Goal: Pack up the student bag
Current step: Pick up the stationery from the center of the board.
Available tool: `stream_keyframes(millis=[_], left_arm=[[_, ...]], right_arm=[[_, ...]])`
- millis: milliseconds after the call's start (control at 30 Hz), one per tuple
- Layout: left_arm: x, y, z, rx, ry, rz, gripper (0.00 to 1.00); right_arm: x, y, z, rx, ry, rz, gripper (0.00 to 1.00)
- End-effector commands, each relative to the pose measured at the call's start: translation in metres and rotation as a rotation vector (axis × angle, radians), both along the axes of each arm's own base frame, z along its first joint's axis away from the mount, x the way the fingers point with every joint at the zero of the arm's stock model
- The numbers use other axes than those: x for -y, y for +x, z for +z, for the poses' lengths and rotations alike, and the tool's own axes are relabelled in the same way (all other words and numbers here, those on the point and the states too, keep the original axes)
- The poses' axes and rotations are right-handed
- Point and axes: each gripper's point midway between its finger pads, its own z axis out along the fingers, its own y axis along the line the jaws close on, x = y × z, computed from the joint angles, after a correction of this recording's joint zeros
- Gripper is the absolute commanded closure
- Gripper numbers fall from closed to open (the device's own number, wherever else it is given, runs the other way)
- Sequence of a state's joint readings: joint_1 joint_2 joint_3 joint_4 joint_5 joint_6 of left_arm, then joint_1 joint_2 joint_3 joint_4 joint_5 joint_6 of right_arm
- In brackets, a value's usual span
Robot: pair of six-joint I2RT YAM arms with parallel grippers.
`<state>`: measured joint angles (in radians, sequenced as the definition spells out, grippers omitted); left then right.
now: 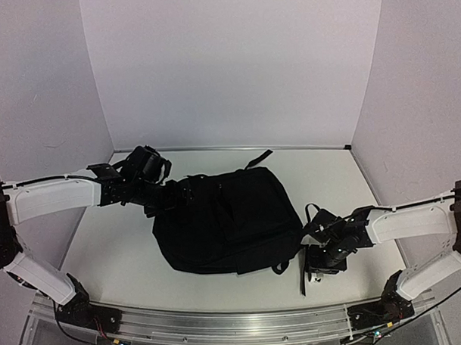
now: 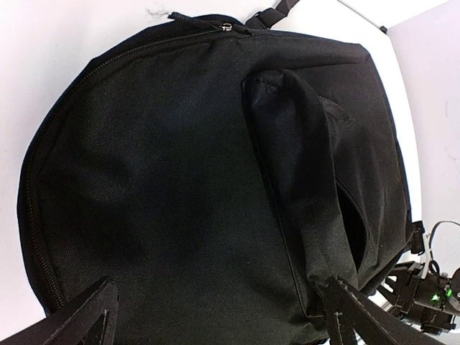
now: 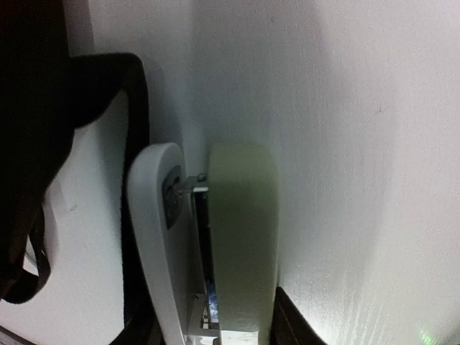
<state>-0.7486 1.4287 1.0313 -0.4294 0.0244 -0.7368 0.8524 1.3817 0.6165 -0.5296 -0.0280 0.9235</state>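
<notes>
The student bag (image 1: 232, 222) is a large black backpack lying flat in the middle of the table, and it fills the left wrist view (image 2: 187, 180). Its front pocket (image 2: 352, 230) gapes a little along the zipper. My left gripper (image 1: 190, 192) hovers over the bag's left end, open, with its fingers (image 2: 79, 316) wide apart and nothing between them (image 2: 223, 327). My right gripper (image 1: 324, 261) is low on the table at the bag's right side. It is shut on a white and pale green stapler (image 3: 230, 244), with a dark finger (image 3: 298, 323) against each side.
A black shoulder strap (image 3: 136, 108) loops on the table just left of the stapler. Another strap (image 1: 258, 158) trails from the bag's far end towards the back wall. White walls enclose the table on the left, back and right.
</notes>
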Motion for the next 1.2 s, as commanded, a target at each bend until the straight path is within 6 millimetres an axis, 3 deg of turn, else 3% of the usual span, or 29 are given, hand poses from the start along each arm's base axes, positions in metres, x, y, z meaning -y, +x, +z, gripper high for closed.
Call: stream_keyframes(millis=[0,133,267,367,567,733,967,1167], left_arm=[[0.005,0.000,0.031,0.083,-0.037,-0.074,0.00],[0.026,-0.009,0.049,0.137,-0.089,-0.236,0.01],[0.052,-0.026,0.075,0.205,-0.150,-0.427,0.01],[0.071,-0.046,0.088,0.237,-0.192,-0.581,0.01],[0.106,-0.087,0.108,0.229,-0.354,-0.841,0.01],[0.123,-0.120,0.119,0.182,-0.471,-1.007,0.01],[0.135,-0.143,0.113,0.110,-0.513,-1.116,0.01],[0.139,-0.154,0.128,0.109,-0.599,-1.168,0.07]], right_arm=[[0.001,0.021,0.030,0.112,-0.023,-0.029,0.82],[-0.009,0.040,0.083,0.232,0.036,-0.002,0.94],[-0.036,0.052,0.141,0.332,0.156,0.107,0.98],[-0.067,0.048,0.170,0.334,0.270,0.254,0.98],[-0.139,0.014,0.205,0.265,0.570,0.580,0.98],[-0.174,-0.011,0.227,0.206,0.769,0.753,0.97],[-0.198,-0.040,0.251,0.146,0.947,0.917,0.94],[-0.203,-0.047,0.259,0.136,0.991,0.960,0.94]])
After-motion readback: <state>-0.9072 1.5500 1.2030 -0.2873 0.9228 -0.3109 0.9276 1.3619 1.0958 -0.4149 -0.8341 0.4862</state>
